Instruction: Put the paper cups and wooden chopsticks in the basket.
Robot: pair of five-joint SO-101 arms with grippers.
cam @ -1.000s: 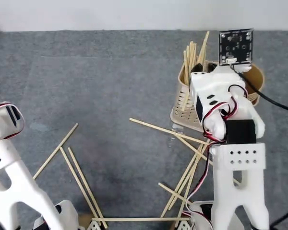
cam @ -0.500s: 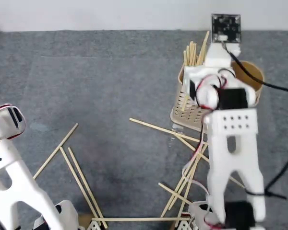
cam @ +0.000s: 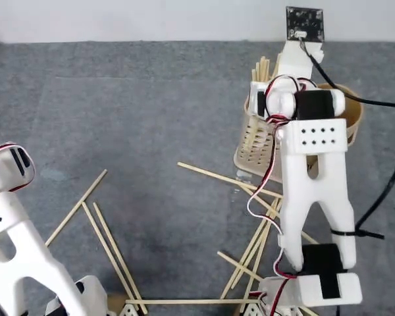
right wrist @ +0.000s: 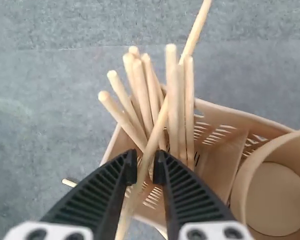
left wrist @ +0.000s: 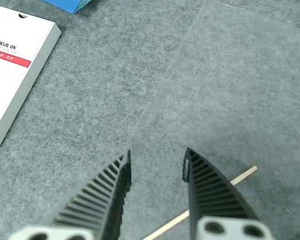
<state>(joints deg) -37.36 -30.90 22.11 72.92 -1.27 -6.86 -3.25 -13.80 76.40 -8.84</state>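
At the lower left of the high view, the white left arm [cam: 13, 237] is seen above the grey felt mat [cam: 151, 112]. In the left wrist view, the left gripper [left wrist: 157, 152] is held with its black ribbed jaws wide apart and nothing between them. A single pale wooden chopstick [left wrist: 242, 175] is seen lying on the mat beneath it, untouched. A flat white cardboard box [left wrist: 20, 65] is seen farther off on the mat.

Right of that arm in the high view, a few loose wooden chopsticks [cam: 76, 208] are spread flat on the mat. A second scatter of crossed chopsticks [cam: 230, 179] is found at lower centre, near the foot of the basket, partly covered by the white right arm [cam: 313, 191].

At the upper right, the cream slotted plastic basket [cam: 253, 148] is stood on the mat. A bundle of upright chopsticks [cam: 262, 71] is leaned in its left part, and a brown paper cup [cam: 353, 112] is set at its right end.

In the right wrist view, the right gripper [right wrist: 145, 155] is seen above the basket [right wrist: 225, 135]. Its jaws are drawn narrow and set around one long chopstick, not yet closed on it. This stick is tilted across the bundle [right wrist: 150, 95], with its far end raised past the other tips. The paper cup [right wrist: 270, 185] is seen just beside.
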